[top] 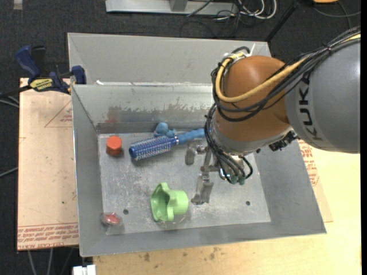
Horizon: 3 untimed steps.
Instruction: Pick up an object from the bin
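Orange-covered wrist reaches down from the right, its fingers (202, 183) apart and empty beside the green cup (168, 204).

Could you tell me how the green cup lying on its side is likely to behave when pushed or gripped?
The green cup lies on its side on the flat bin floor, so a push may well roll it. It looks like hollow plastic, so it is probably light. Its open rim likely offers a wall to pinch.

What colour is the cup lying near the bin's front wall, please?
The cup is light green, best seen in the camera view.
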Available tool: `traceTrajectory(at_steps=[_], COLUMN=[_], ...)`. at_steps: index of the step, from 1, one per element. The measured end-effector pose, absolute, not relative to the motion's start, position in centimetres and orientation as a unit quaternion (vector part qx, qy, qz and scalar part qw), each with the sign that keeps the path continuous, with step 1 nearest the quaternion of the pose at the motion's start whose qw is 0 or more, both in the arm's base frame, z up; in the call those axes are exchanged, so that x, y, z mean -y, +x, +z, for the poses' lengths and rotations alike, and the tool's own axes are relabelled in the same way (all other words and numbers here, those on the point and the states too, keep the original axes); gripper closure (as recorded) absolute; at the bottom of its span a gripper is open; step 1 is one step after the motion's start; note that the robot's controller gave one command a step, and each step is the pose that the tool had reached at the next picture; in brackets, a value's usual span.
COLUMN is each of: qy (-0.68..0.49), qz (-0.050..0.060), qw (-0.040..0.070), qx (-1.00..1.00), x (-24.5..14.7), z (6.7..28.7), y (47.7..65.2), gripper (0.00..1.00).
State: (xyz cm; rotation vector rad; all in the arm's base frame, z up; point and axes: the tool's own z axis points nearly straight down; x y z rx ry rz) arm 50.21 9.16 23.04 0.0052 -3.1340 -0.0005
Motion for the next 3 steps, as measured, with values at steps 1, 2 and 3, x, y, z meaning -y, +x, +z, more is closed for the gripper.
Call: traceTrajectory(at_steps=[1,2,3], qy=[0.039,0.01,0.013], qz=[-0.001,0.001,-0.001], qw=[0.003,-0.001,-0.001], qx=[0.999,1.0,1.0], x=[-15.8,-9.2,-9.6], z=[9.3,6.9,7.0], y=[47.8,49.3,49.3], gripper=[0.0,0.0,1.0])
